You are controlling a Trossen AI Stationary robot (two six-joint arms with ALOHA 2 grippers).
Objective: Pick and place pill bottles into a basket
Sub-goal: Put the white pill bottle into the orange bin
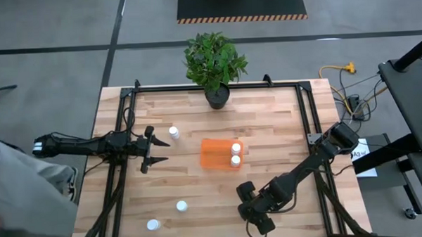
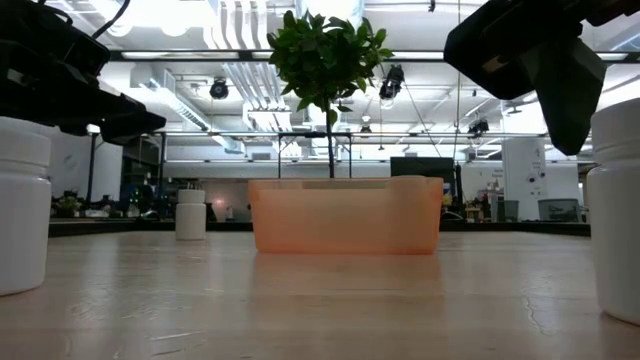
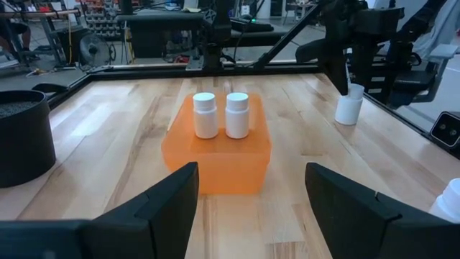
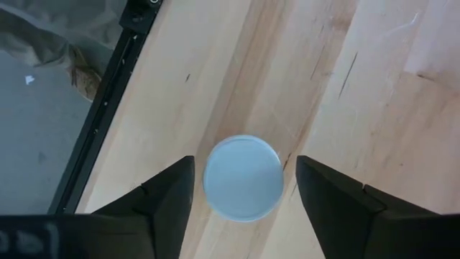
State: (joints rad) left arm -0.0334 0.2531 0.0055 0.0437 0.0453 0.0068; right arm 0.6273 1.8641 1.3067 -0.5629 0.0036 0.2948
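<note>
High view: the small orange plastic basket (image 1: pixel 216 154) mid-table holds two white capped pill bottles (image 1: pixel 235 153); three more stand loose on the wooden table (image 1: pixel 281 123). Left wrist view: the left gripper (image 3: pixel 251 208) waits, spread, facing the basket. Right wrist view: the right gripper (image 4: pixel 244 188) brackets one bottle's cap (image 4: pixel 242 177), fingers apart, not touching; next, it must lower and close.

The orange basket (image 1: pixel 216 154) sits near the table's middle, holding two upright white pill bottles (image 1: pixel 235 154) at its right end. One bottle (image 1: pixel 174 132) stands left of the basket toward the far side, two more (image 1: pixel 181 206) (image 1: pixel 153 224) stand near the front-left, and another (image 4: pixel 242 177) stands upright at the front-right.
</note>
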